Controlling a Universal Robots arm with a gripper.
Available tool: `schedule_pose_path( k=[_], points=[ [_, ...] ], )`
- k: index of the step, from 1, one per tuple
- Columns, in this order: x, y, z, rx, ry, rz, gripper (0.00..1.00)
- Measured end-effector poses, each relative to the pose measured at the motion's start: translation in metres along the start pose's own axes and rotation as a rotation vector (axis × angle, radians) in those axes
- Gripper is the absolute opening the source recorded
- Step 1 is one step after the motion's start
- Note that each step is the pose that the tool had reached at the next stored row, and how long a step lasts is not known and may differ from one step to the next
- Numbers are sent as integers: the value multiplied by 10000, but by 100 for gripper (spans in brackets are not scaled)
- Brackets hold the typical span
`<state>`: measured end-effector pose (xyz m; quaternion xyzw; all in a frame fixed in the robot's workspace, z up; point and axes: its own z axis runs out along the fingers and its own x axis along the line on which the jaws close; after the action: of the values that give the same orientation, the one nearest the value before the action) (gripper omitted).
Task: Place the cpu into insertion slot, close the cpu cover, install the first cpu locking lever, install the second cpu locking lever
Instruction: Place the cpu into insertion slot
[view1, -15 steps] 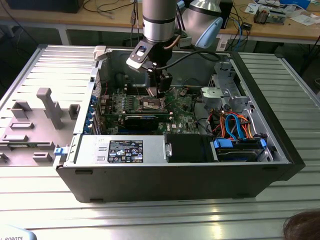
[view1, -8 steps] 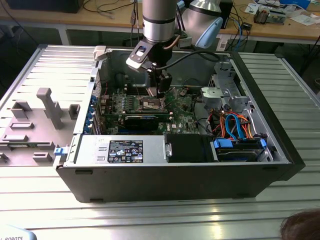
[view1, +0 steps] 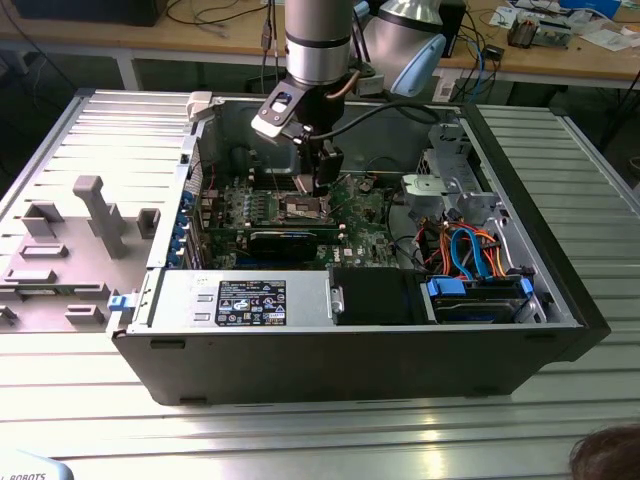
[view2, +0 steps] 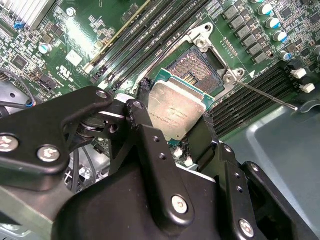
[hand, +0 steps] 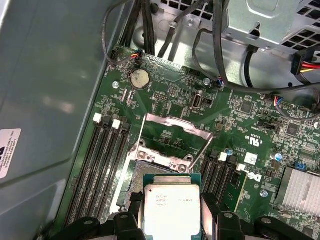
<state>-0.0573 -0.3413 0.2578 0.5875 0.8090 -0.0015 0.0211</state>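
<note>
Half insertion slot (view2: 194, 67) hidden behind cpu (view2: 176, 111) in claw (view2: 174, 127).

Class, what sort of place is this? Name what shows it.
Probably a robotics lab or workshop: an open computer case lies on a ribbed metal table, the arm's gripper holds a chip above its green board, and cluttered wooden benches stand behind.

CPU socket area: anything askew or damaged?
Nothing looks damaged. The hand holds the small square silver-topped chip over the dark square socket, overlapping one edge, not seated. The silvery cover frame stands open.
</note>
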Motion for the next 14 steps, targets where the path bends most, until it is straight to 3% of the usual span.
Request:
schedule_pose_path(
  k=[14],
  points=[
    [0, 0, 7, 7, -6, 182, 55]
  ],
)
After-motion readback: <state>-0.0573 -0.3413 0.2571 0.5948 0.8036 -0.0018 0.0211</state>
